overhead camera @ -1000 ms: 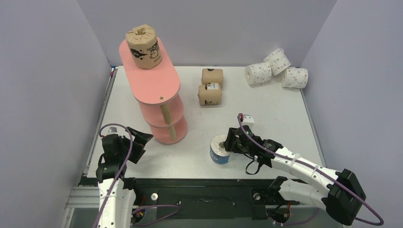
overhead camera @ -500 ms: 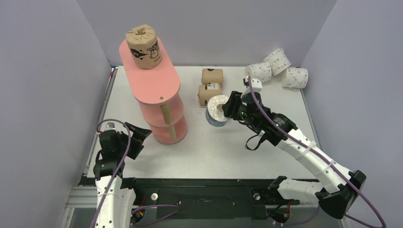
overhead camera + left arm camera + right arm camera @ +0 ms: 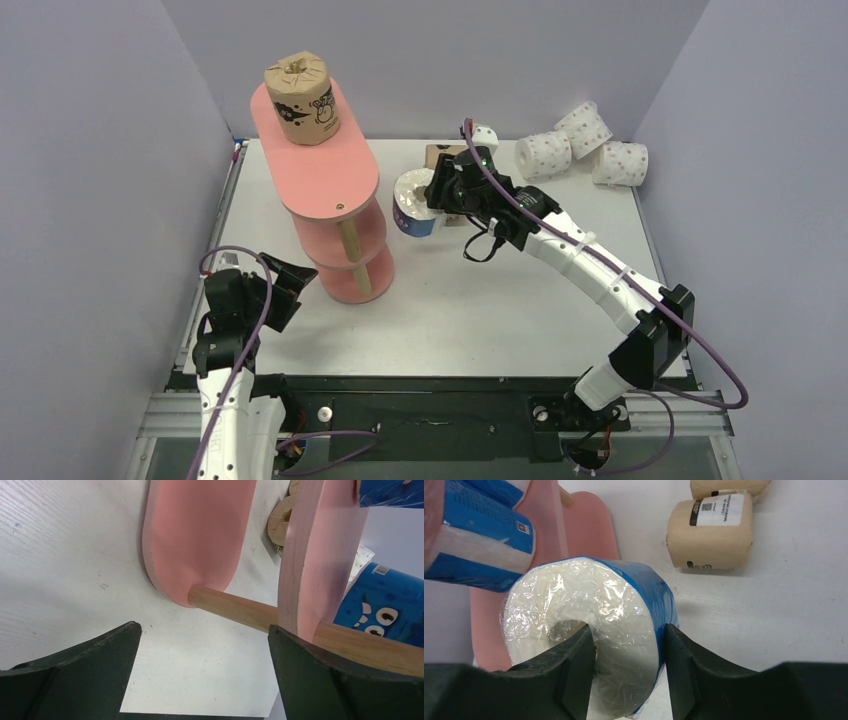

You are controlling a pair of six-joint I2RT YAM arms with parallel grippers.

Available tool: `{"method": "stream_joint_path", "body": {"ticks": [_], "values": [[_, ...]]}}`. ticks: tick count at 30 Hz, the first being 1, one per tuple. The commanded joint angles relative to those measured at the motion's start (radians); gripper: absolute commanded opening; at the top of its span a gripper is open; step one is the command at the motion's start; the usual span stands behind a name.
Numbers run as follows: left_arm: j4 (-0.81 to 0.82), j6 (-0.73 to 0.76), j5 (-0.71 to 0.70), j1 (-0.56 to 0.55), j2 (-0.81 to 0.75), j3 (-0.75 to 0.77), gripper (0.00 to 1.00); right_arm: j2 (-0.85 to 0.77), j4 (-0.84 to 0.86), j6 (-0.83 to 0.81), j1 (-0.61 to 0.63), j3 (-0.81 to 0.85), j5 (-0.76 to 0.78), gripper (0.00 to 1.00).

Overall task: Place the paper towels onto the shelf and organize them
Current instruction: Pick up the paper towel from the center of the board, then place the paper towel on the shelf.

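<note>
Since a second ago the right arm has carried the blue roll (image 3: pixel 413 203) from the 6 o'clock edge of the worktop (image 3: pixel 500 300) to the 3 o'clock side of the shelf (image 3: pixel 315 170), where it hangs just beside the tiers. The right fingers (image 3: pixel 574 670) are half closed on the roll's wall, one inside the core and one outside, which leaves its body free to slide onto a board beside the shelved blue roll (image 3: pixel 479 540). The left fingers (image 3: pixel 75 670) are spread wide and empty at the shelf's 7 o'clock, judged parked clear.
</note>
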Motion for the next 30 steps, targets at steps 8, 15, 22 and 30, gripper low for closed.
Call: {"method": "stream_joint_path", "body": {"ticks": [8, 15, 22, 30], "values": [[-0.013, 0.000, -0.017, 0.002, -0.013, 0.075, 1.00, 0.082, 0.050, 0.021, 0.045, 0.229, -0.024, 0.35], [-0.007, -0.009, -0.018, 0.002, -0.010, 0.087, 1.00, 0.146, 0.029, 0.021, 0.081, 0.304, -0.033, 0.35], [-0.007, -0.013, -0.012, 0.002, -0.010, 0.084, 1.00, 0.180, 0.025, 0.027, 0.105, 0.330, -0.039, 0.35], [0.012, -0.023, -0.007, 0.001, -0.007, 0.081, 1.00, 0.191, 0.026, 0.035, 0.133, 0.331, -0.041, 0.35]]}}
